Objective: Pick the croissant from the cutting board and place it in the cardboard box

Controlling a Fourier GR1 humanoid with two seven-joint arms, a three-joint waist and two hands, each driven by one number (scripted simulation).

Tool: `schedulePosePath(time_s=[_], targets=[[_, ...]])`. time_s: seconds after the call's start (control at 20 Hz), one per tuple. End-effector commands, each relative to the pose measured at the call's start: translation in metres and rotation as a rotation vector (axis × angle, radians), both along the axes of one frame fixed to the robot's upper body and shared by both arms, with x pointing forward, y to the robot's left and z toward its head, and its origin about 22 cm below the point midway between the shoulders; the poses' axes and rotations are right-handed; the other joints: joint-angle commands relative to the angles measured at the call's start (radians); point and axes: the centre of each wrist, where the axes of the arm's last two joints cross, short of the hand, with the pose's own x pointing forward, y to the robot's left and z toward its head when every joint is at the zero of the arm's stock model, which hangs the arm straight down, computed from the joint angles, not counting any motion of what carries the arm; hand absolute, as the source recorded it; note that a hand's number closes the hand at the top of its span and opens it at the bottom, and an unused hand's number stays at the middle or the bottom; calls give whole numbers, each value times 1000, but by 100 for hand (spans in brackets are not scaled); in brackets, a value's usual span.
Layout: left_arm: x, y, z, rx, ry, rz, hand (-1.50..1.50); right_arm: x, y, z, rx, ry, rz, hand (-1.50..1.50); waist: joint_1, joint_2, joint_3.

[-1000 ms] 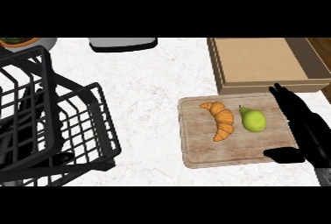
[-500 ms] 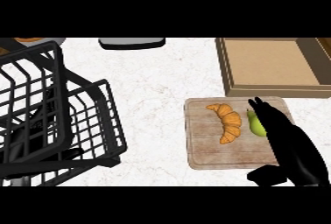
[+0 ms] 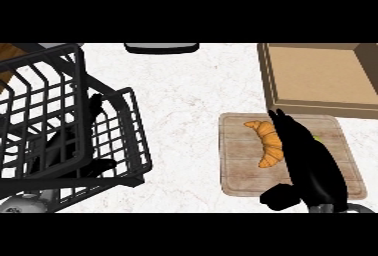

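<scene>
1. Leftmost, a black wire basket (image 3: 66,125) fills the left side of the frame; behind its bars the left hand (image 3: 77,145) shows as a dark shape, so I cannot tell how its fingers are set. It seems parked away from the work.
2. At top centre, a dark tray-like object (image 3: 161,48) is cut off by the upper edge; what it is cannot be told.
3. Lower right of centre, the cutting board (image 3: 240,170) lies flat on the pale marbled counter (image 3: 192,100), with the croissant (image 3: 267,141) on its upper middle part, not yet lifted.
4. Just right of the croissant, the right hand (image 3: 314,165) stretches over the board, fingers straight and extended alongside the pastry, thumb apart near the board's lower edge; it grasps nothing. That pose probably readies a side-on grasp.
5. A sliver of green (image 3: 316,140) peeks out beside the hand.
6. At upper right, the cardboard box (image 3: 269,80) sits open-topped just beyond the board, a short carry away.
7. No brand, label or writing is readable anywhere.
</scene>
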Motion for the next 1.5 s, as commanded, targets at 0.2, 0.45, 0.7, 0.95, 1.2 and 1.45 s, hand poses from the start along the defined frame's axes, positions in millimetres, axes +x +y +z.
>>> schedulePosePath(time_s=[0.2, 0.45, 0.7, 0.95, 1.2, 1.45], targets=[[12, -58, -8, -68, 18, -90, 0, 12, -5, -17, -45, 95, -81, -150, -1, 8, -7], [12, -51, -4, -89, 34, -103, 0, 24, 10, -32, -28, 26, -76, -150, 10, 8, -6], [9, -52, -6, -99, 39, -111, 0, 21, -2, -44, -50, 39, -72, -150, 7, 7, -6], [19, -57, -5, -65, 29, -86, 0, 26, 2, -47, -66, 91, -65, -150, 6, 8, -7], [9, -71, 1, -87, 21, -86, 0, 33, 3, -48, -59, 132, -85, -150, 9, 7, -6], [21, -62, -16, -75, 29, -102, 0, 40, 0, -65, -76, 159, -70, -150, 3, 10, -7]])
